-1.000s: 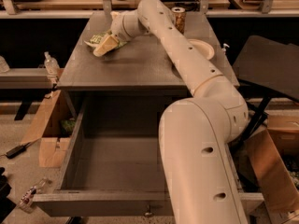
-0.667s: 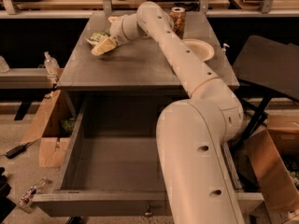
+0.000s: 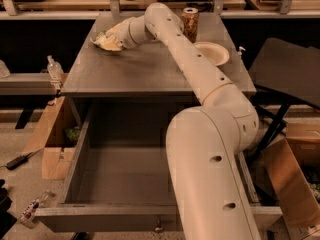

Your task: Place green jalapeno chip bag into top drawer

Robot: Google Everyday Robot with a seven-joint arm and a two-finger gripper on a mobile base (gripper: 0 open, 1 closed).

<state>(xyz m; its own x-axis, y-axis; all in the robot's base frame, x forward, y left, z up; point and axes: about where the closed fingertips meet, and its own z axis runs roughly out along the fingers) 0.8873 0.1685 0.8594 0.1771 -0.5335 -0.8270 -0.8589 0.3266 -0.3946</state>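
Note:
The green jalapeno chip bag (image 3: 104, 41), a crinkled pale-green foil bag, is at the far left of the grey cabinet top (image 3: 150, 71). My gripper (image 3: 113, 36) is at the bag's right end and closing on it, with the bag sticking out to the left just above the surface. The arm reaches from the lower right across the cabinet top. The top drawer (image 3: 75, 159) stands pulled wide open below the cabinet top. Its inside is bare and its front panel with a small knob (image 3: 159, 229) is nearest to me.
A tall patterned brown can (image 3: 189, 24) and a white paper plate (image 3: 214, 53) stand at the back right of the cabinet top. Cardboard boxes (image 3: 47, 144) lie on the floor left of the drawer. A dark chair (image 3: 285, 71) stands at the right.
The gripper end has shifted a little to the left, and the bag has moved with it, slightly farther back. The drawer, can and plate have not moved.

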